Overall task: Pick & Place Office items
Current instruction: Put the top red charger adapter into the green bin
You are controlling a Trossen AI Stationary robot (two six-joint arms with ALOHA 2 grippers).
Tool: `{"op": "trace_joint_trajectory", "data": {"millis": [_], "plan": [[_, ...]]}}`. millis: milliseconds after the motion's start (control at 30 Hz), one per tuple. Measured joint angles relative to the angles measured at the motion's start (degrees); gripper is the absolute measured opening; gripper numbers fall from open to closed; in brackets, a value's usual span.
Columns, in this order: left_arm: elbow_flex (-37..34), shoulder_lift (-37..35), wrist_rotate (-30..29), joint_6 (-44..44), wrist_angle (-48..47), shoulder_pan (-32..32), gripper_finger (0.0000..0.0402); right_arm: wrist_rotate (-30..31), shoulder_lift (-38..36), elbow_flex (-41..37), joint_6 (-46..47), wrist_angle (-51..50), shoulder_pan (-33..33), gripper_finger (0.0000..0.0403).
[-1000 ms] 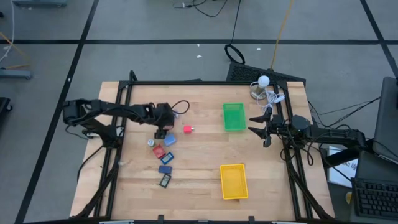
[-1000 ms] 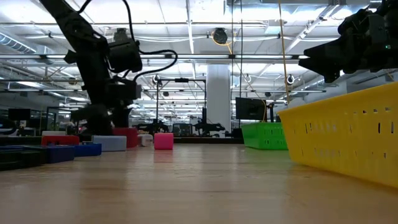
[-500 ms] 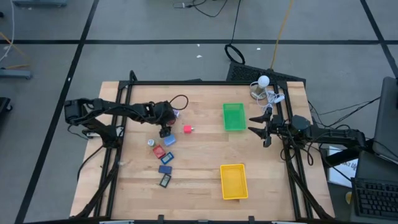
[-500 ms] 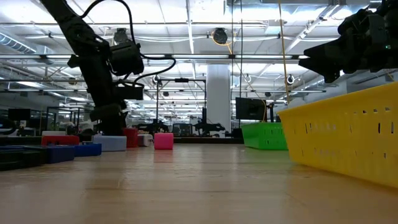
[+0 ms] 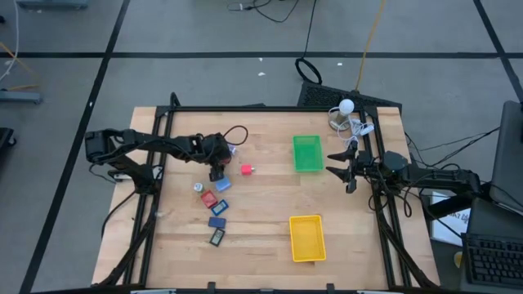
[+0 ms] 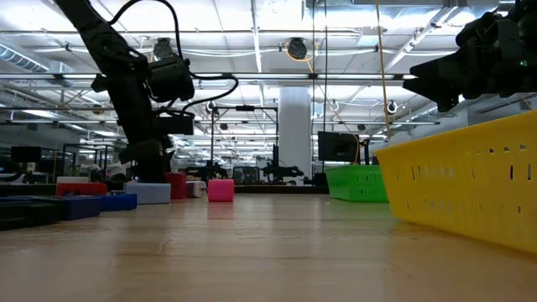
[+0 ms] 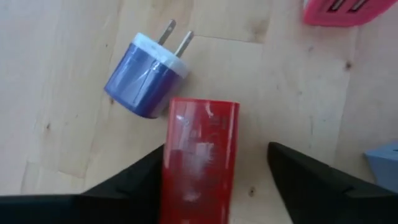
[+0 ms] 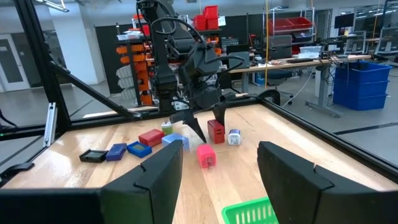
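I am working the left end effector [image 7: 214, 180] down over a red block [image 7: 199, 162] standing upright on the worktop [image 5: 261, 204]; its two fingers are straddling the block, one touching a side and the other standing a little clear, so I am judging the grasp as closing rather than secured. A purple plug adapter [image 7: 144, 78] is lying just beside the block's far end, prongs pointing away, and I am keeping the fingers on the block's long sides so that they are not catching it. A pink piece [image 5: 246, 170] is sitting apart toward the green tray [image 5: 307, 153], while the remaining office items [image 5: 214, 204], red, blue and dark navy, are trailing in a loose line from the left end effector [image 5: 215, 173] toward the near edge. The yellow tray [image 5: 306, 238] is resting nearer that edge, on the right half. I am parking the right end effector [image 5: 339, 171], its fingers partly spread and carrying nothing, beside the green tray and above the worktop, presumably clear of the path a carried piece would be taking.
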Motion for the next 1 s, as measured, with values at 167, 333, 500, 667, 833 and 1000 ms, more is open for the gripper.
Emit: {"op": "trace_joint_trajectory", "data": {"millis": [167, 333, 500, 667, 833, 1000], "plan": [[-0.1, 0.0, -0.4, -2.9, -0.1, -0.1, 0.0182, 0.0, 0.0, 0.0, 0.0, 0.0, 0.0, 0.0196], [-0.1, 0.0, -1.1, -2.6, -0.2, -0.1, 0.0133, 0.0, 0.0, 0.0, 0.0, 0.0, 0.0, 0.0196], [-0.1, 0.0, -2.4, -3.3, -0.1, -0.2, 0.0120, 0.0, 0.0, 0.0, 0.0, 0.0, 0.0, 0.0196], [-0.1, -2.0, -3.6, -4.9, -0.7, -2.3, 0.0120, 0.0, 0.0, 0.0, 0.0, 0.0, 0.0, 0.0196], [-0.1, -7.6, -3.1, -6.5, 1.4, -5.6, 0.0120, 0.0, 0.0, 0.0, 0.0, 0.0, 0.0, 0.0196], [-0.1, -12.3, 2.8, -6.8, 11.3, -8.1, 0.0120, 0.0, 0.0, 0.0, 0.0, 0.2, 0.0, 0.0196]]}}
